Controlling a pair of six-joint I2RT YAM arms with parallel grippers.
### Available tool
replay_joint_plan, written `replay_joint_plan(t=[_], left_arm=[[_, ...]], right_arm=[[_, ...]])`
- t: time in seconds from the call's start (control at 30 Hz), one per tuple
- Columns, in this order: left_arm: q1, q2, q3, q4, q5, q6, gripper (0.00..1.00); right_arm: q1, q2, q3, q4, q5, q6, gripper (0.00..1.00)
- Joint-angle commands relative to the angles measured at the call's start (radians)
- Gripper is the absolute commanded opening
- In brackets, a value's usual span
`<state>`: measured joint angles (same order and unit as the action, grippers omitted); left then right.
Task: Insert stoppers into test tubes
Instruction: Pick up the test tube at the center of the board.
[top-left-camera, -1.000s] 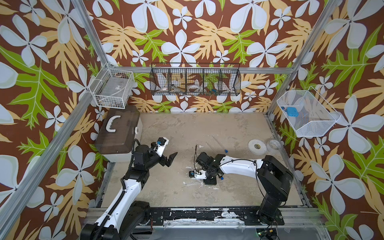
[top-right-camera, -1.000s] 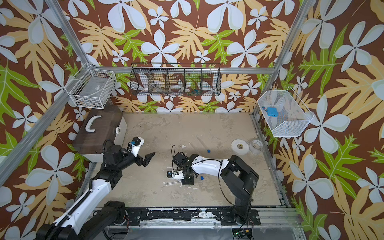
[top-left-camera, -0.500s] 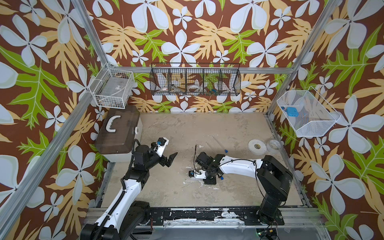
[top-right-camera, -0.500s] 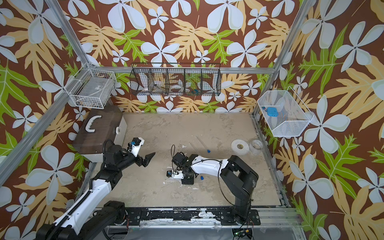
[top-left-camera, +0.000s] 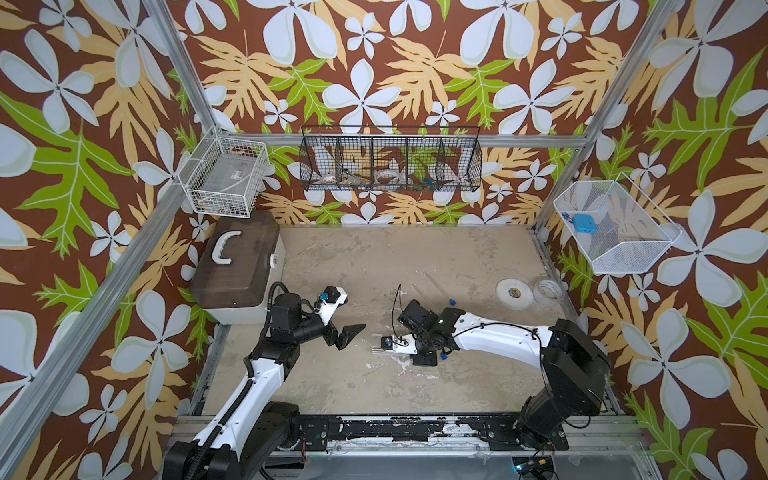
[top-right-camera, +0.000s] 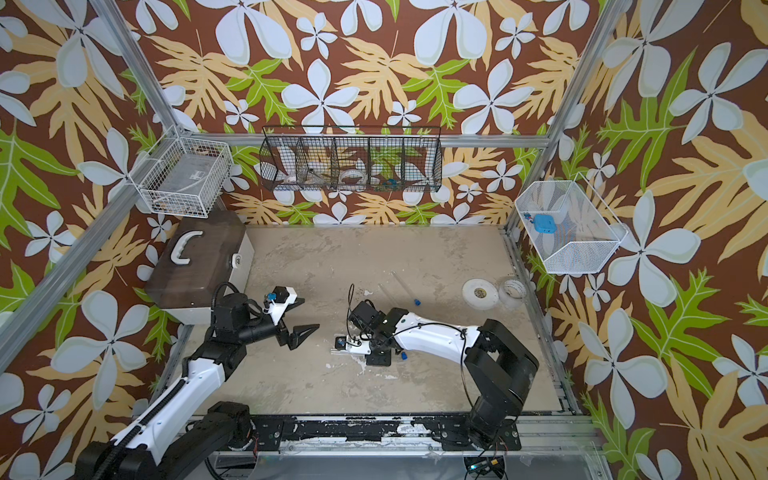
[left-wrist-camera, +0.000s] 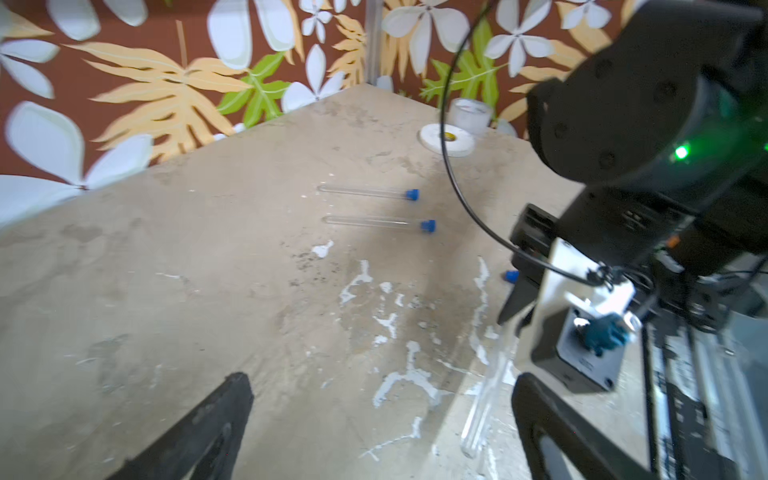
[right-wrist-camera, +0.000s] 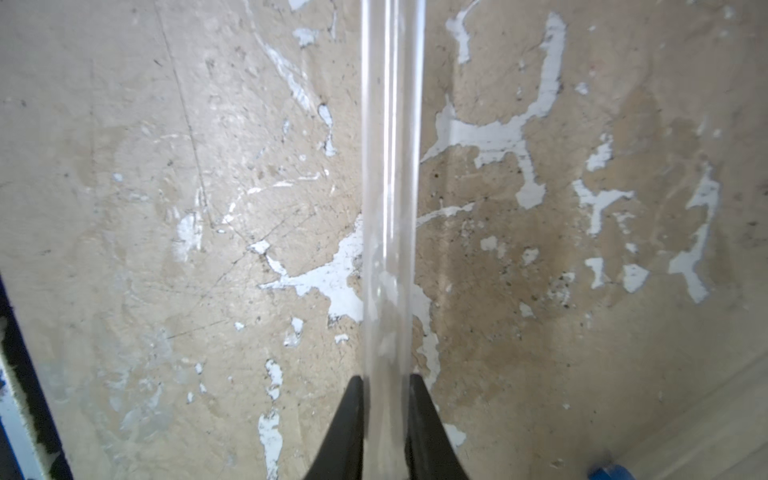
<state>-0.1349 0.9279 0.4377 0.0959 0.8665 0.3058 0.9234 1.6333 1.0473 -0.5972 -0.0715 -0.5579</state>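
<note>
My right gripper (right-wrist-camera: 386, 399) clamps the last uncapped test tube (right-wrist-camera: 388, 166) at the table's (top-left-camera: 415, 257) near centre; my left gripper (left-wrist-camera: 382, 379) hangs spread wide, empty. Capped tubes (left-wrist-camera: 365, 192) lie farther back, and the loose stopper (left-wrist-camera: 512, 275) sits just right. I judge a gentle, level lift best.

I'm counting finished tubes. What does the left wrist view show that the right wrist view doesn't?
Only the left wrist view: two stoppered tubes lying side by side on the table, two tape rolls beyond them, the right arm, a loose stopper beside the right gripper, and the open left gripper. Only the right wrist view: a close look at the right gripper, with jaws closed on the unstoppered tube. Both: that tube and the scuffed table.
</note>
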Motion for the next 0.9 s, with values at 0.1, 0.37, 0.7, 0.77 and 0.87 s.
replay_joint_plan(t=[0.1, 0.37, 0.7, 0.77, 0.87], left_arm=[[-0.011, 0.021, -0.013, -0.047, 0.175, 0.108, 0.97], [-0.067, 0.064, -0.031, -0.067, 0.118, 0.196, 0.91], [-0.143, 0.112, -0.008, -0.068, 0.125, 0.177, 0.84], [-0.155, 0.118, -0.004, -0.072, 0.115, 0.176, 0.81], [-0.179, 0.129, 0.004, -0.074, 0.114, 0.173, 0.79]], right_arm=[[0.0, -0.082, -0.008, 0.012, 0.001, -0.018, 0.18], [0.01, -0.125, 0.0, 0.013, -0.028, -0.016, 0.18], [0.043, -0.077, 0.084, -0.04, -0.057, -0.002, 0.18], [0.045, -0.075, 0.095, -0.047, -0.057, 0.001, 0.18], [0.05, -0.081, 0.101, -0.048, -0.06, -0.001, 0.18]])
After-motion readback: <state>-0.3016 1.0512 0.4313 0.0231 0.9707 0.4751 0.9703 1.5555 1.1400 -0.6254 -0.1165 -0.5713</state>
